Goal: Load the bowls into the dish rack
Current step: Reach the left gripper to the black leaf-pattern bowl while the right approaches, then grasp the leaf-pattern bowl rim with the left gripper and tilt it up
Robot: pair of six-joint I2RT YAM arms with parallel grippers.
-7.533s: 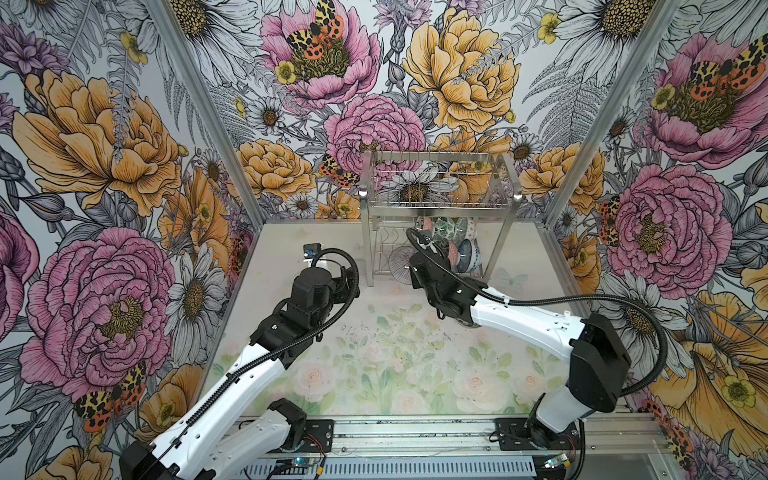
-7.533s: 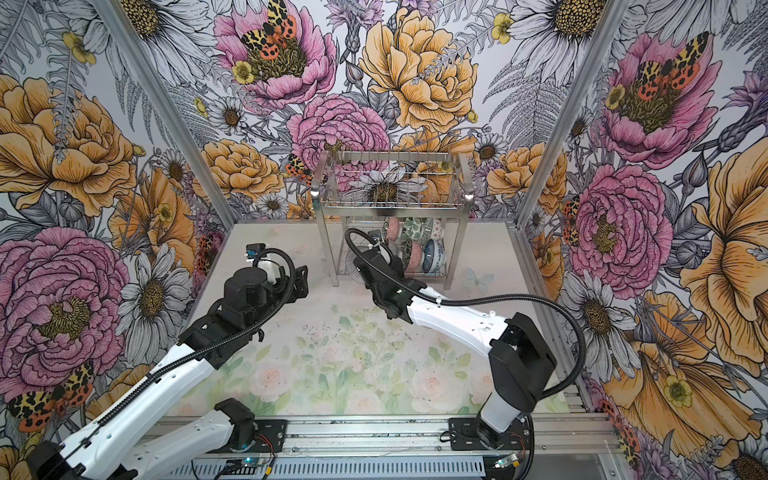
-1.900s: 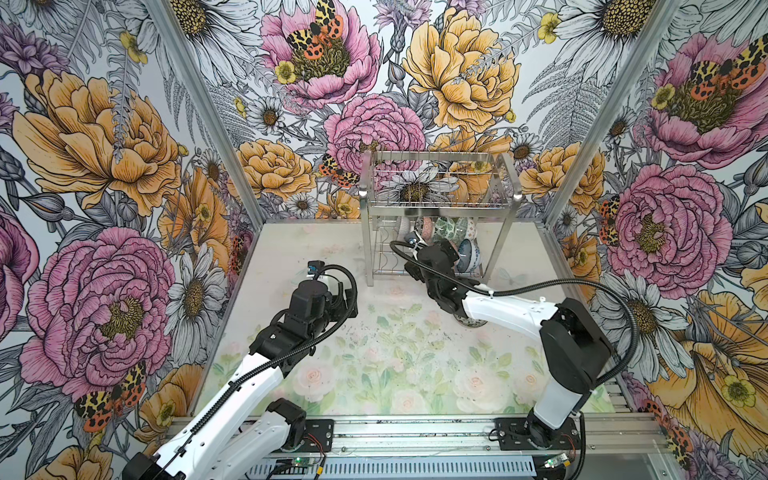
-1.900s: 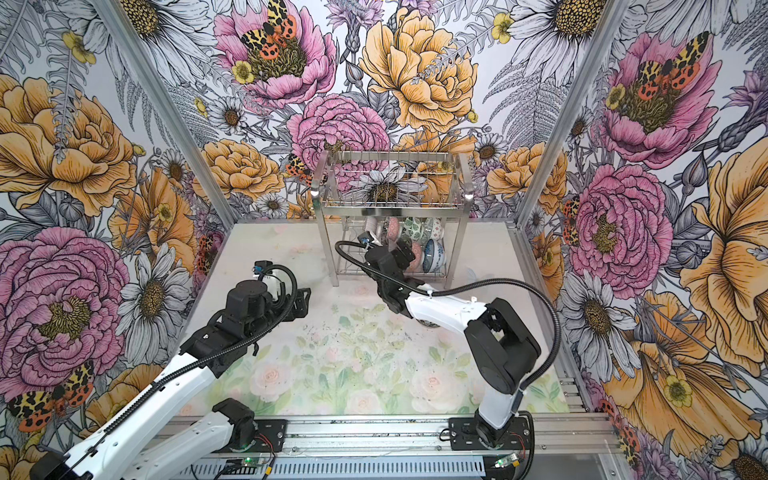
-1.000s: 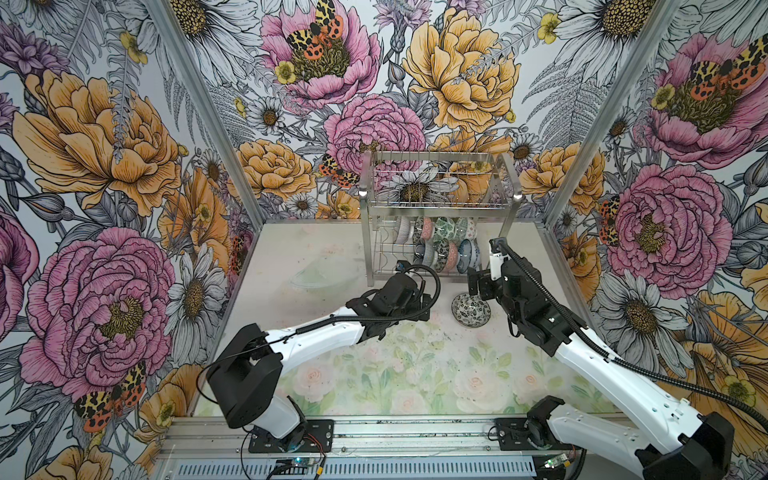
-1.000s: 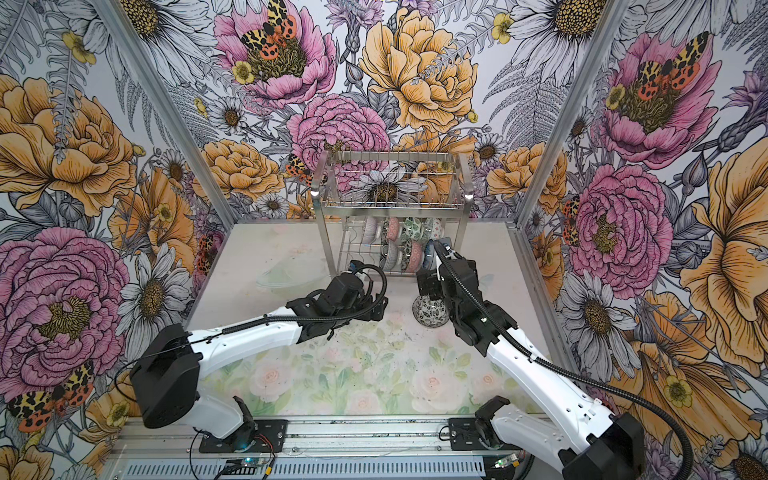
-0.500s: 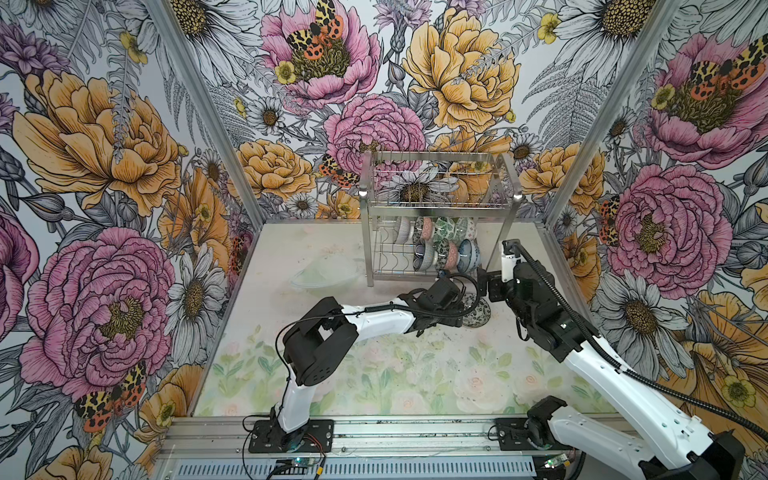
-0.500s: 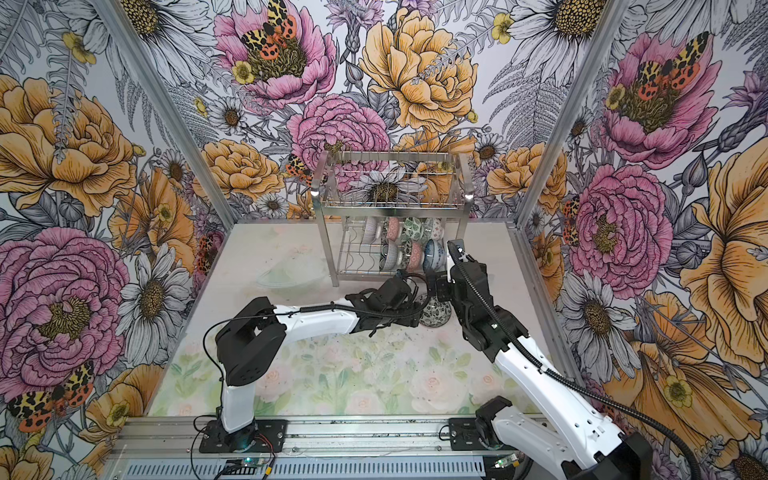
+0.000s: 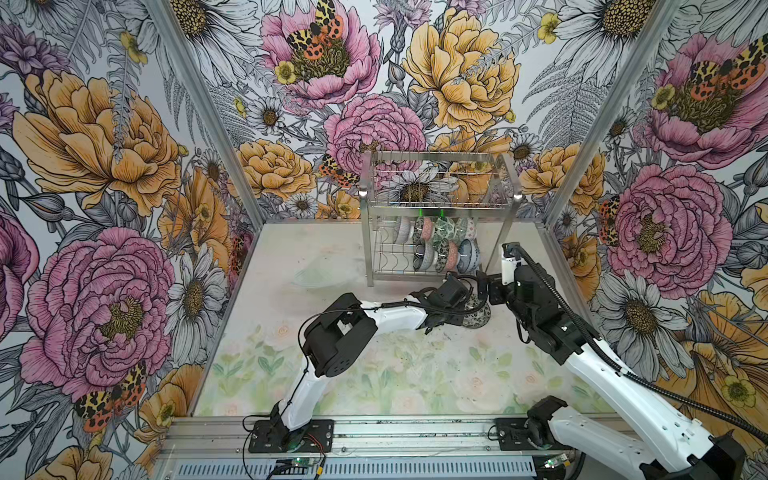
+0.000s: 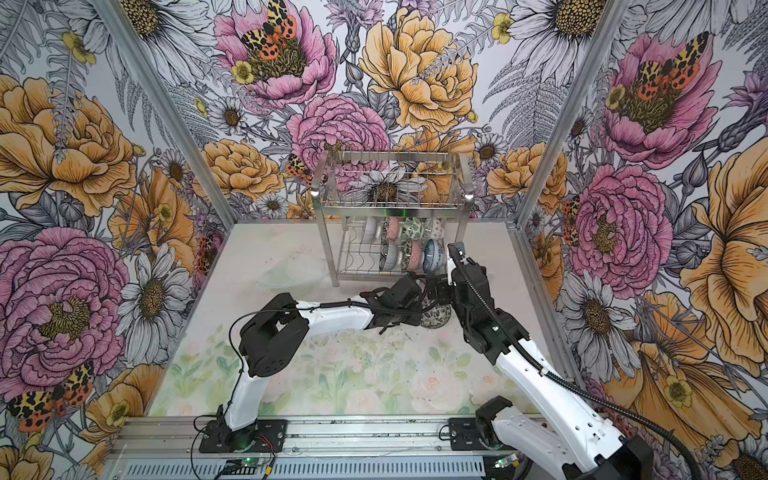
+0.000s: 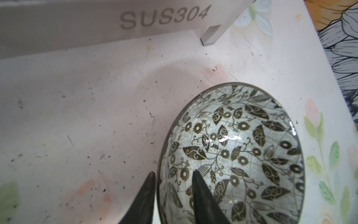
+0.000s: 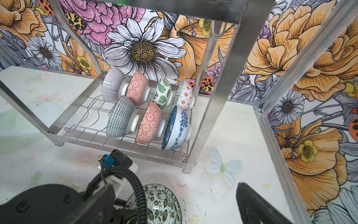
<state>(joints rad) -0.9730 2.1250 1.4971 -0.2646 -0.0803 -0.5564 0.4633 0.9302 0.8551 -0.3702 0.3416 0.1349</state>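
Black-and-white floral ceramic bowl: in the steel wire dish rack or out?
Out: bowl sits on table before rack, left gripper straddling its rim.

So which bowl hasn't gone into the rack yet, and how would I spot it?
Find the steel rack at the back of the table; seven bowls stand on edge in its lower tier. Just in front of its right end, one bowl sits upright on the table, the left tool straddling its rim. It alone has black leaves and flowers on white.
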